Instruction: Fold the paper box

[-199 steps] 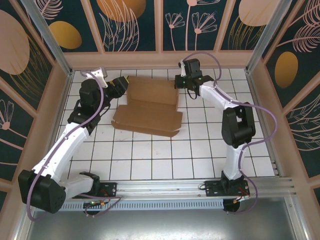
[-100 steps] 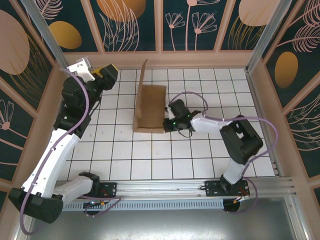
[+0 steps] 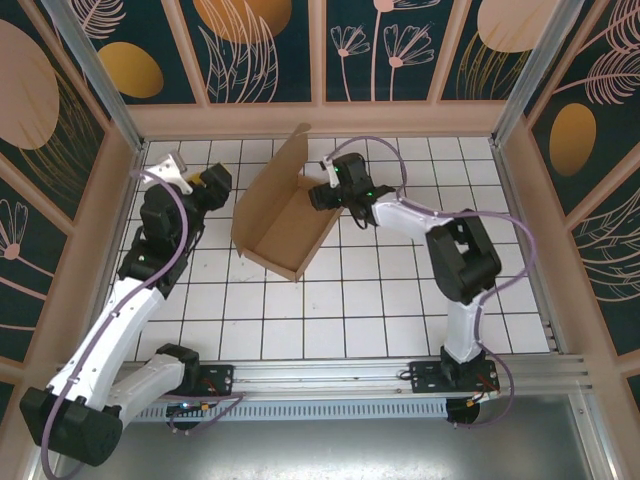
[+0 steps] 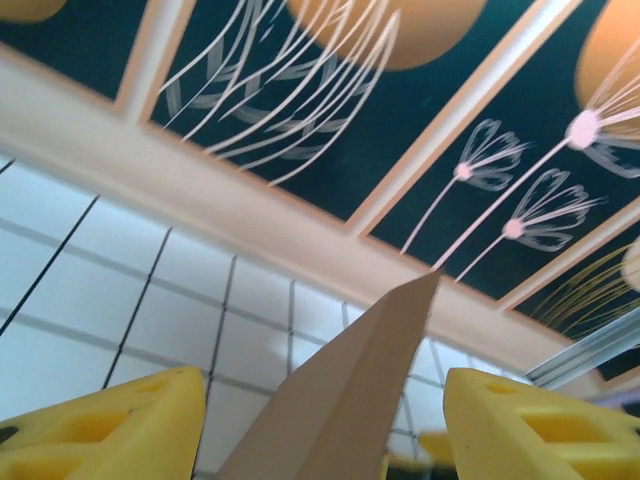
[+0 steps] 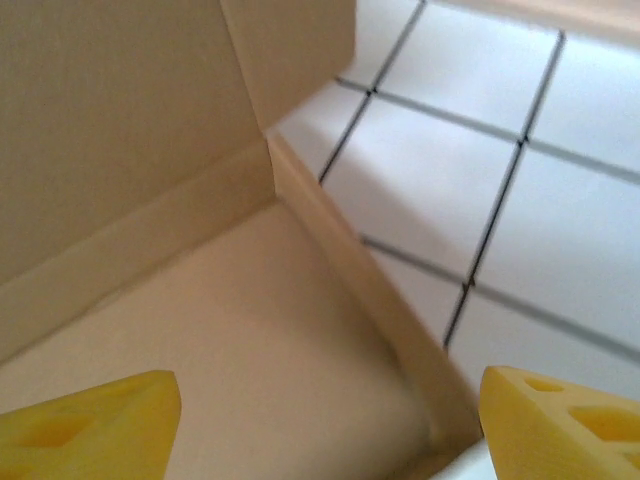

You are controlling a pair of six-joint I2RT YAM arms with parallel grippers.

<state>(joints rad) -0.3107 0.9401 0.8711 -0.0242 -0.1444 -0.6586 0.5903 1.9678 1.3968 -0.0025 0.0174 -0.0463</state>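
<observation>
The paper box [image 3: 283, 226] is a brown cardboard tray lying at an angle on the white tiled table [image 3: 380, 300], with low side walls and its lid flap [image 3: 284, 165] raised on the far left side. My right gripper [image 3: 320, 192] hovers at the tray's far right corner, open. In the right wrist view the yellow fingers [image 5: 560, 425] straddle the tray floor [image 5: 250, 330] and its right wall. My left gripper [image 3: 220, 183] stands open just left of the box, apart from it. The pointed edge of the raised flap [image 4: 360, 380] shows between its yellow fingers [image 4: 100, 430].
Patterned wall panels [image 3: 265, 50] and a beige ledge enclose the table on three sides. The metal rail [image 3: 400, 375] with both arm bases runs along the near edge. Bare tiles lie in front of and to the right of the box.
The right gripper has opened and moved to the far side of the box. The box still lies as an open tray but has turned to an angle. The left arm has stayed at about the same height beside it.
</observation>
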